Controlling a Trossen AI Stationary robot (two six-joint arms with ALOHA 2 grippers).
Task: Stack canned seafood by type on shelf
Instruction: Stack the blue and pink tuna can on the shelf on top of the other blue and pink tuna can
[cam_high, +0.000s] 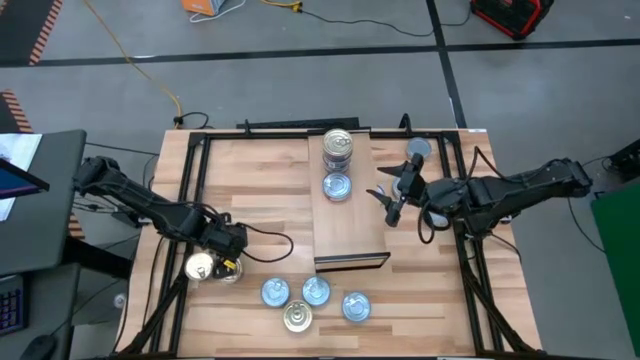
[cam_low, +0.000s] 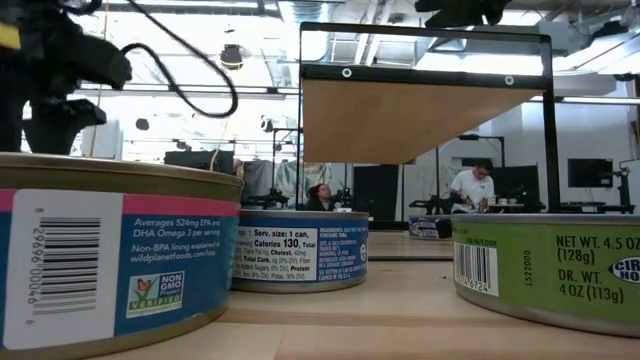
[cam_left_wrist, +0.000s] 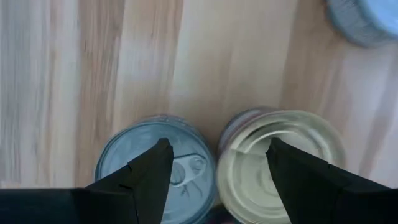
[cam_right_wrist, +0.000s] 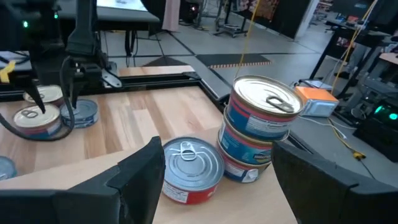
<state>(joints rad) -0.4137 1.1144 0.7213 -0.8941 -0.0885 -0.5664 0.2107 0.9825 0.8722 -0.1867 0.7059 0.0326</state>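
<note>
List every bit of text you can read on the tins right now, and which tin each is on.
Blue-label tin, low view: "Averages 524mg EPA and DHA Omega 3 per serving"; "NON GMO VERIFIED"; "wildplanetfoods.com".
Middle tin: "Serv. size: 1 can"; "Calories 130"; the finer lines are too small to read.
Green-label tin: "NET WT. 4.5 OZ (128g)"; "DR. WT. 4 OZ (113g)".
Stacked tins on the shelf, right wrist view: labels blurred, unreadable.
</note>
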